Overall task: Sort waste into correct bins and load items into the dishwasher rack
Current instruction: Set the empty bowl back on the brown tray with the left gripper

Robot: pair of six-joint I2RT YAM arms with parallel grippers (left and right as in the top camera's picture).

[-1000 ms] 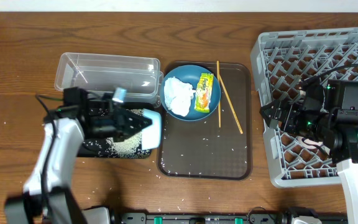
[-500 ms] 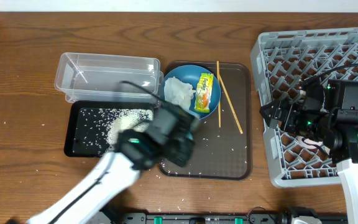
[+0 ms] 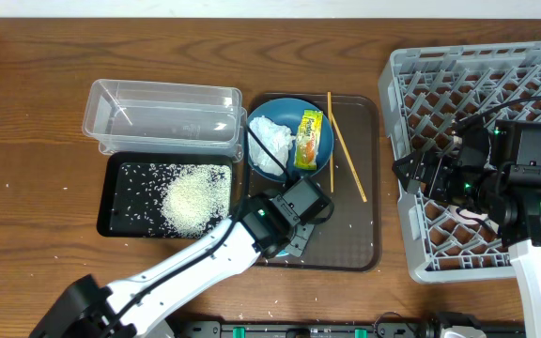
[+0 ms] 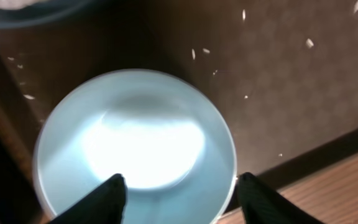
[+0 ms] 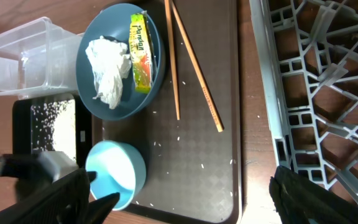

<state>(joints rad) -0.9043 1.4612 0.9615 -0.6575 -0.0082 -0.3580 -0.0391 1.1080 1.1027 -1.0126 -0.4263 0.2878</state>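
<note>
A light blue bowl (image 4: 135,143) stands upright and empty on the brown serving tray (image 3: 346,235), at its near left corner; the right wrist view also has the bowl (image 5: 114,177). My left gripper (image 4: 182,193) hovers right over it, open, one finger inside the rim and one outside. From overhead the left gripper (image 3: 294,235) hides the bowl. A blue plate (image 3: 285,164) holds a crumpled tissue (image 3: 269,143) and a yellow-green wrapper (image 3: 309,139). Chopsticks (image 3: 346,160) lie beside it. My right gripper (image 5: 191,199) hangs open at the grey rack's (image 3: 477,75) left side, holding nothing.
A black tray (image 3: 120,192) holds a pile of rice (image 3: 195,197). Behind it sits an empty clear tub (image 3: 162,113). Loose grains dot the brown tray and the wooden table. My right arm covers the rack's near half.
My left arm swung right from the black tray to the brown tray with the bowl. Its jaws, shut on the bowl's rim before, now stand apart.
</note>
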